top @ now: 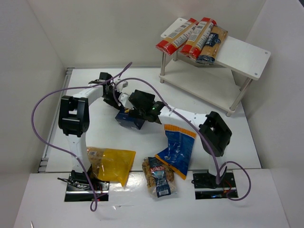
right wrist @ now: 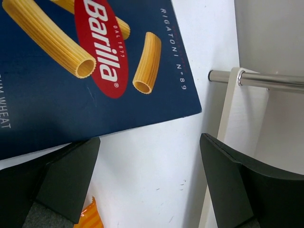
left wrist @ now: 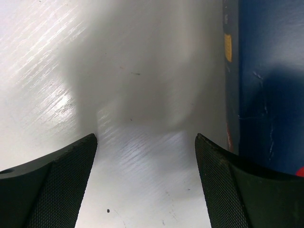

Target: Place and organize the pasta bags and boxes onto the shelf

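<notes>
Released, my left pincer (left wrist: 145,137) stands with its two pads apart and only bare table (left wrist: 133,71) between them. The dark blue box (left wrist: 270,95) runs along just outside the right-hand pad, close against it; I cannot tell whether they touch. My right pincer (right wrist: 149,140) is released as well, again with nothing but white table in the gap. The box lies flat beside its left finger, printed face up, showing a red oval logo and yellow pasta tubes. One corner points toward the gap.

From above, the box sits near the middle of the table, between my two wrists and partly hidden under the right one. Nearer my bases lie the yellow bag (top: 114,164), the clear bag (top: 159,176) and the blue bag (top: 178,147) with its orange top; the clear and blue ones are just beside each other. The shelf (top: 247,54) stands at the far right corner, well apart from the box. Three long packs (top: 190,35) lie side by side on the left end of its top board.
</notes>
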You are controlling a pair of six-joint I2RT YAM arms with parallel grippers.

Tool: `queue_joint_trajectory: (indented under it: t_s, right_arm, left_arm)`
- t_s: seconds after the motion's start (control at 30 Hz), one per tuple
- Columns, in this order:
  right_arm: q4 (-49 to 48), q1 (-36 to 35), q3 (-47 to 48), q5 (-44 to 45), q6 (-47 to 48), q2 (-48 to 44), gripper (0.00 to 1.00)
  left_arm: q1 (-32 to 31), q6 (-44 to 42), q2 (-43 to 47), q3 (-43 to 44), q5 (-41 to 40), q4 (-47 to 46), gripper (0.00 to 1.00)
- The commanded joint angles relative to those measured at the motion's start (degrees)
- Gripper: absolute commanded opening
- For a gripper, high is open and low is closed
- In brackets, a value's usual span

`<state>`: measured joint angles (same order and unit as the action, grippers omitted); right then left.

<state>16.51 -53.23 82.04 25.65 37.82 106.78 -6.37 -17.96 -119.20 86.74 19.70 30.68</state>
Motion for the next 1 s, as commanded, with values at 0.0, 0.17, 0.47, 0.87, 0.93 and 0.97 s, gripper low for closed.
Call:
queue_joint_trajectory:
  t_s: [0.0,0.17,0.47,0.87,0.93,0.97]
  right_arm:
    - [-11.9,-1.0,8.7,-6.9,-6.2,0.9,0.94]
    - [-7.3,-1.0,15.6,-8.8,-7.5,4.4,0.94]
    - [-4.7,-1.0,20.2,-9.4,-8.1,8.0,0.94]
    - [0.1,-1.0,20.7,-11.1,-13.1,1.4,0.94]
    - [0.1,-1.0,18.3,-10.3,-15.0,-3.5,0.97]
    - [0.1,-1.0,15.5,-9.6,-15.5,-5.3,1.00]
  left_arm:
    - [-2.5,1.2,-3.3,-3.6,8.7,9.6,0.92]
    - [-2.5,0.1,-3.3,-3.6,11.4,10.7,0.84]
    - [-0.8,-1.0,-3.9,-4.2,15.1,12.9,0.86]
    - [8.3,2.1,3.4,-4.8,12.9,12.4,1.00]
    - [9.5,3.7,7.6,-6.1,9.4,11.9,1.00]
    - [9.5,4.3,10.8,-6.1,8.1,11.9,1.00]
